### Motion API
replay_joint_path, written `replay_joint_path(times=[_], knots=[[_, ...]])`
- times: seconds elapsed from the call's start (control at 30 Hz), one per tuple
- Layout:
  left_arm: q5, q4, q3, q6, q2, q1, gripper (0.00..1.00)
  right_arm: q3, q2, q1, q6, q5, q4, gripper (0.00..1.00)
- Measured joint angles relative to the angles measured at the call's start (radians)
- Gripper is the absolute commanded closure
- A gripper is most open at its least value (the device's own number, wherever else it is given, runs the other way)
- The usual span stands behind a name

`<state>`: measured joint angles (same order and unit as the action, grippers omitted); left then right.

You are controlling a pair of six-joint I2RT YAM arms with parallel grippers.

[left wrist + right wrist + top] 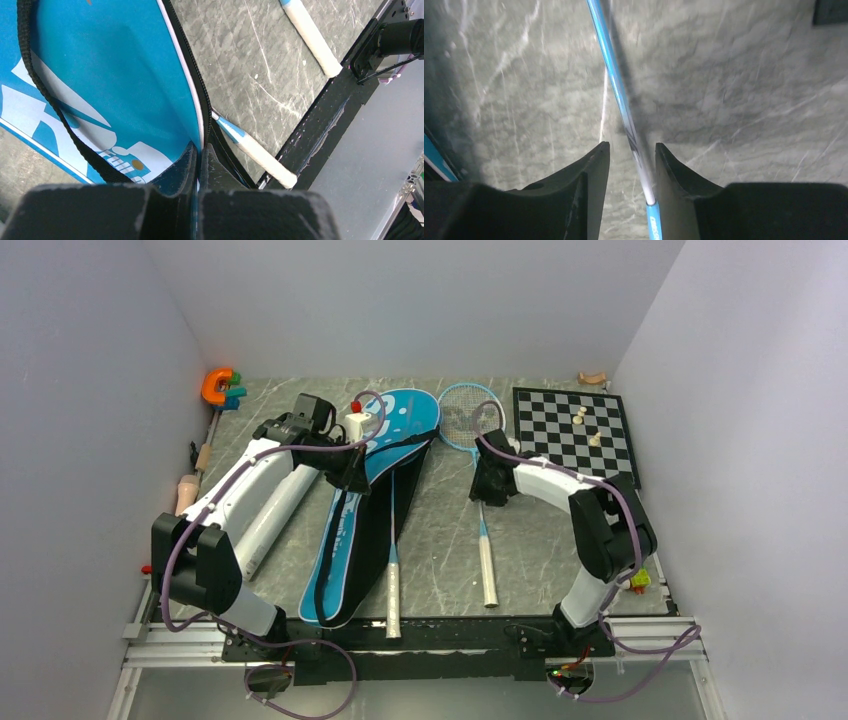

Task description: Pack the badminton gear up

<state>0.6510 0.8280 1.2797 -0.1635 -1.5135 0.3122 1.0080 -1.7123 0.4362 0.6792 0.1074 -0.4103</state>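
The blue bag (408,418) lies lengthwise on the table, left of centre. My left gripper (352,478) is shut on the bag's zip edge (200,107), lifting the flap. One racket lies partly inside the bag, and its pale handle (393,590) sticks out at the near end (260,156). The second racket (468,415) lies to the right of the bag. My right gripper (490,490) is open and straddles that racket's thin shaft (616,85), which runs close to the right finger. A long white tube (268,525) lies under my left arm.
A chessboard (560,455) carrying a few pale pieces lies at the back right. An orange C-shaped toy (217,386) sits in the back left corner. Small objects (640,580) lie along the left wall (188,492) and beside the right arm's base. A black rail (450,635) edges the near side.
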Motion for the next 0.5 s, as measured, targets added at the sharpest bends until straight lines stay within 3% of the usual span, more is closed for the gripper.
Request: replay_joint_path(times=[0.13, 0.27, 0.4, 0.5], knots=[[0.000, 0.001, 0.000, 0.000, 0.000, -0.002, 1.00, 0.085, -0.059, -0.017, -0.013, 0.025, 0.000, 0.57], [0.000, 0.001, 0.000, 0.000, 0.000, -0.003, 1.00, 0.153, -0.144, -0.023, -0.034, 0.042, 0.010, 0.64], [0.001, 0.002, 0.000, 0.000, 0.000, -0.004, 1.00, 0.180, -0.167, -0.023, -0.049, 0.048, 0.026, 0.76], [0.002, 0.002, 0.000, -0.001, 0.000, -0.004, 1.00, 0.180, -0.171, -0.022, -0.059, 0.052, 0.030, 0.94]])
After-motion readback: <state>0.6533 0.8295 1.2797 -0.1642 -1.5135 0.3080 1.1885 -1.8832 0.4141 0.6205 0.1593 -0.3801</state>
